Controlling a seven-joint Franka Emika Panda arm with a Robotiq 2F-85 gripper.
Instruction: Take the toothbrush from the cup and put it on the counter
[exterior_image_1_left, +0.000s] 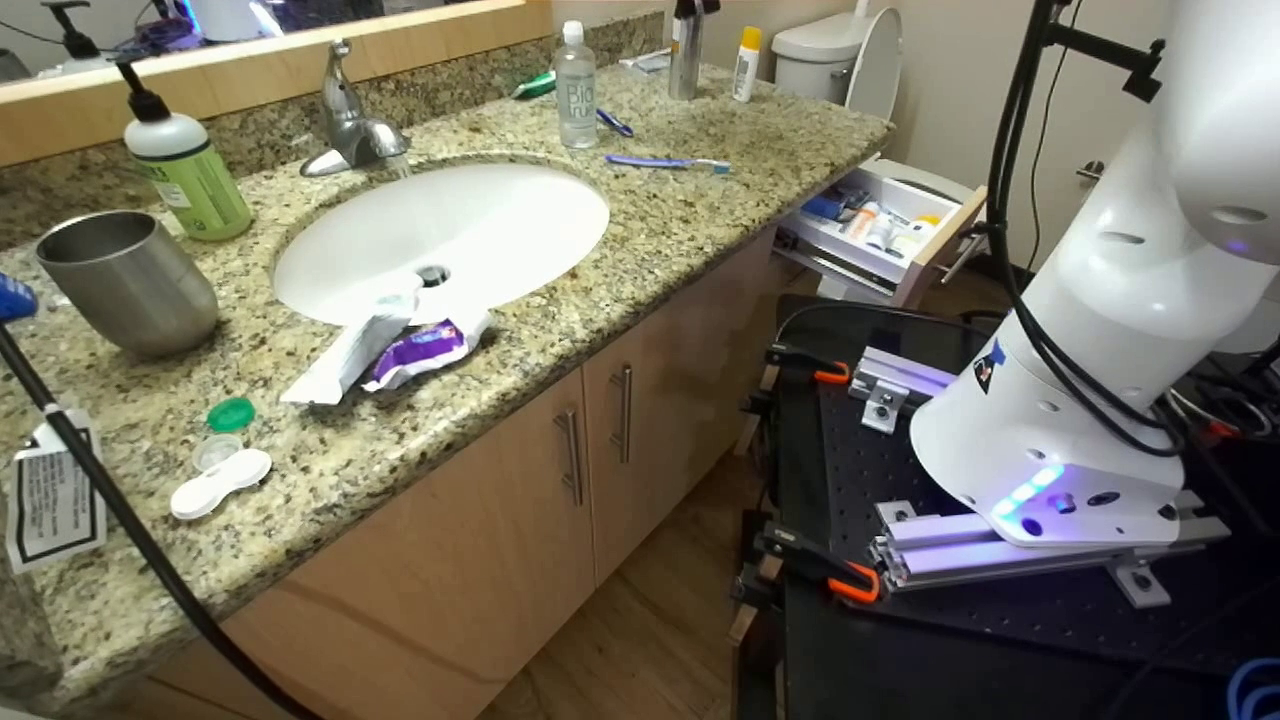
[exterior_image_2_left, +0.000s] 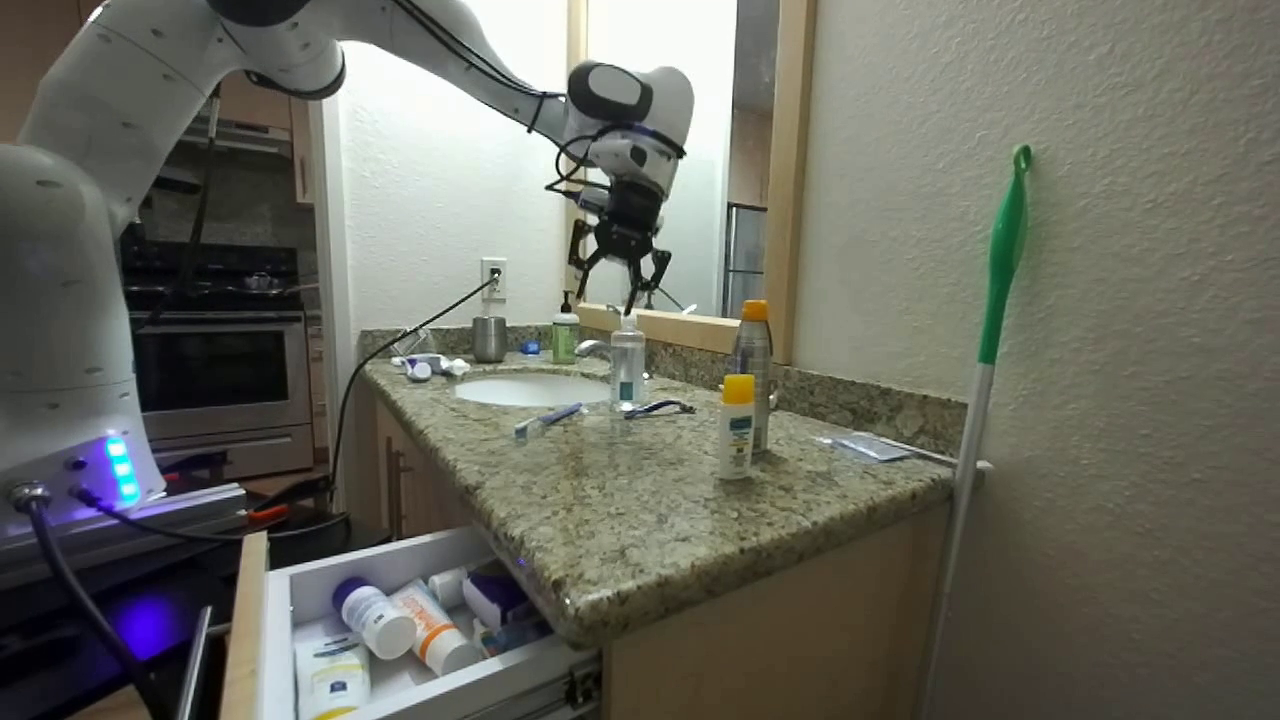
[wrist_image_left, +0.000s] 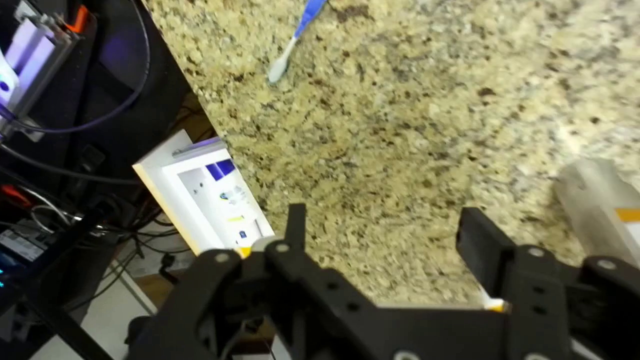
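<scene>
The granite counter (exterior_image_2_left: 610, 530) runs on well past one end of the sink (exterior_image_1_left: 530, 225), a broad stretch of open stone reaching its corner and front edge. The sink, a white oval, shows its metal drain (exterior_image_1_left: 433, 275). Past that same end and lower down, the drawer (exterior_image_2_left: 245, 630) stands pulled out, holding a purple-capped bottle (exterior_image_2_left: 380, 625), an orange-striped tube (exterior_image_2_left: 437, 628) and other toiletries (exterior_image_2_left: 333, 670). The gripper (wrist_image_left: 385, 227) hangs over the counter beyond that end, its fingers (wrist_image_left: 296, 227) spread wide, stone showing between them in the wrist view. A clear bottle (exterior_image_1_left: 577, 95) stands upright near the sink's back rim. The cup (exterior_image_1_left: 150, 290) stands past the sink's opposite end, bare grey metal showing inside its mouth. Crumpled white-and-purple packaging (exterior_image_1_left: 425, 350) lies at the sink's front rim. The toothbrush (exterior_image_1_left: 660, 162) lies on the counter just beyond the sink's rim, bristles pointing away, open stone between it and the front edge.
</scene>
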